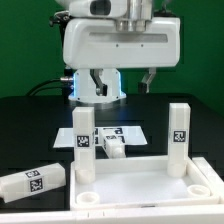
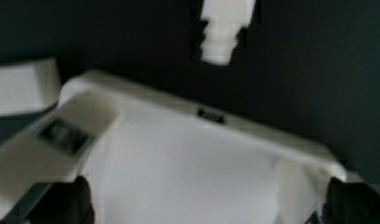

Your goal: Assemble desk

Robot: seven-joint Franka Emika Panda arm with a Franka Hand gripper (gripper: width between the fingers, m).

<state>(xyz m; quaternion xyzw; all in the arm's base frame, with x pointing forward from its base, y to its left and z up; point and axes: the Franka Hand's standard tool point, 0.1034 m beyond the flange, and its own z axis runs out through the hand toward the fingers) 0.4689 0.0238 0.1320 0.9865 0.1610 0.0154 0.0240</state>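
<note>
our jaws hang spread and empty. the loose leg (image 1: 31, 181) on the surface (image 1: 25, 130) looks light, stiff, slick plastic; we would pinch its flat sides mid-length.

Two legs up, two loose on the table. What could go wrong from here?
1. The front loose leg lies close beside the upright leg at the exterior view's left; the open hand reaching for it could knock that leg over.
2. Whether that leg and the second upright leg are fully seated in the desk top cannot be told; a nudge might tilt them.
</note>
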